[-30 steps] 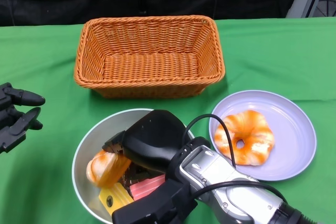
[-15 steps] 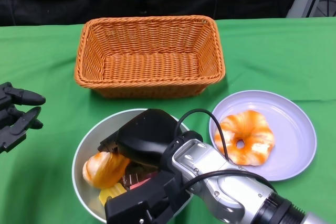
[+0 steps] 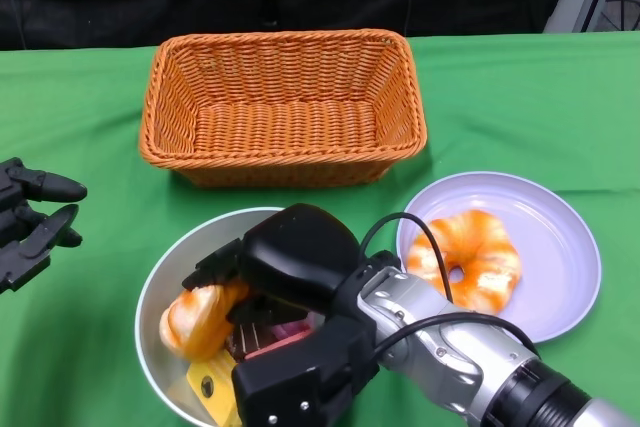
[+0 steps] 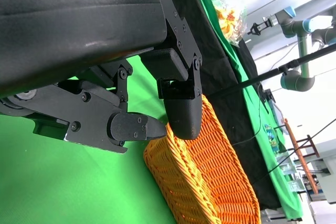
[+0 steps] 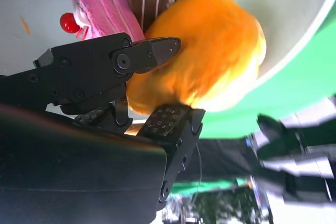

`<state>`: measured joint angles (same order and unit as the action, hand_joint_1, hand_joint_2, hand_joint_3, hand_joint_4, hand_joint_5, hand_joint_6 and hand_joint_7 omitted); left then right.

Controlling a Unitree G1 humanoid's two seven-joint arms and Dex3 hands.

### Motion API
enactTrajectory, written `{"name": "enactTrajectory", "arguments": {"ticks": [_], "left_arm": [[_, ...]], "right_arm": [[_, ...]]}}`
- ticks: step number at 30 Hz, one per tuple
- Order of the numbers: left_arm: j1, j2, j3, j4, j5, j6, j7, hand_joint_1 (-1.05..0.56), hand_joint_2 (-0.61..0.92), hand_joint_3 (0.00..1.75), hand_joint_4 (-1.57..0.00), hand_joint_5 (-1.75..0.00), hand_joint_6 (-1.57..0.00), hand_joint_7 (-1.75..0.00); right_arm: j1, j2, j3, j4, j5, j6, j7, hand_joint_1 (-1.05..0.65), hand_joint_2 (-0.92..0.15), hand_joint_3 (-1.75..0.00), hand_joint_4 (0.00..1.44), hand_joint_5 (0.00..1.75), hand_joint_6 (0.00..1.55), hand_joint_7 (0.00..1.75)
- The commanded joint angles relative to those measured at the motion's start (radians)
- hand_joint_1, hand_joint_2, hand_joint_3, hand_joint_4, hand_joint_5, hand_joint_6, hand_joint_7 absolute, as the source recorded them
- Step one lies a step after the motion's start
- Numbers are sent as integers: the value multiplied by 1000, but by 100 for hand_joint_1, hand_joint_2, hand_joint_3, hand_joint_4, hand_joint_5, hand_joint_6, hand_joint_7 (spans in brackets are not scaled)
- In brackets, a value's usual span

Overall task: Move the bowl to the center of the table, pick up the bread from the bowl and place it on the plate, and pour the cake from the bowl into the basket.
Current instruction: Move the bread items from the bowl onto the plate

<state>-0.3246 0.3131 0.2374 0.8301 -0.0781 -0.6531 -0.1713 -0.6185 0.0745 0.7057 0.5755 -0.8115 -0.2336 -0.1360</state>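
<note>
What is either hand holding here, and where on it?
The right hand pinches the orange bread by its end, inside the bowl. The left hand holds nothing.

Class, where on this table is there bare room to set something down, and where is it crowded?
Free: the basket floor; green cloth between left hand and bowl; cloth right of the basket, above the plate. Crowded: the bowl, where the right hand is at the bread.
</note>
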Motion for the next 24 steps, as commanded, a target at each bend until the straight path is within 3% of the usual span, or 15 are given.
{"name": "enactTrajectory", "arguments": {"ticks": [1,7,12,15,19,24], "left_arm": [[-8,11,3,3,2,-1,11,-11,92,29,-83,-116,-83,-90],[-11,20,-3,13,15,-11,14,-11,92,31,-77,-124,-84,-89],[-15,20,-2,18,11,-10,9,-11,92,32,-75,-127,-84,-88],[-17,18,0,20,5,-6,6,-11,92,31,-83,-121,-85,-89],[-20,18,3,26,-7,-8,-9,-10,92,33,-85,-120,-85,-91],[-19,17,1,27,-3,-11,-2,-12,92,31,-86,-116,-85,-90]], "right_arm": [[1,-9,-14,13,17,-27,-27,-32,-92,-16,76,112,106,6],[14,-5,-75,-15,74,-56,-68,-31,-92,-5,73,129,111,9],[22,-13,-91,-50,86,-54,-58,-31,-92,-4,73,130,111,9],[37,-30,-115,-111,104,-56,-39,-27,-90,-1,80,122,113,9],[63,-41,-147,-170,133,-61,-28,-24,-89,0,84,124,117,10],[95,-63,-189,-261,190,-54,31,-23,-92,-1,76,143,118,12]]}}
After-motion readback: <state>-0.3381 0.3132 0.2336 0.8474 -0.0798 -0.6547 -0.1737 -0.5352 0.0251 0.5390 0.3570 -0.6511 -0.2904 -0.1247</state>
